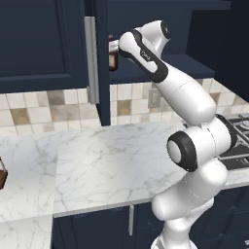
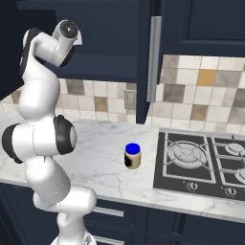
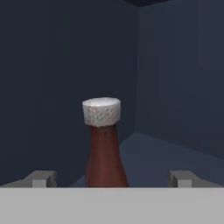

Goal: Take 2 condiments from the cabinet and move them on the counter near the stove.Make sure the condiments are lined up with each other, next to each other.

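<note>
one of the two condiments, the jar [image 2: 132, 155] with the blue lid, is already set on the counter [image 2: 105, 143] just beside the stove [image 2: 201, 162], probably so that room is left next to it for the second one. the bottle [image 3: 104, 144] is standing upright inside the cabinet [image 1: 44, 44], and the gripper [image 3: 111, 178] is held level in front of it with the fingers [image 3: 41, 178] wide apart, one on each side of the bottle and not touching it, so a grasp seems to be prepared. in the hand view the white cap and the red-brown body are shown clearly. in the left base view just a small part of the bottle is seen behind the arm, near the door handle [image 1: 91, 58]. the jar and the stove burners are given by the right base view.
</note>
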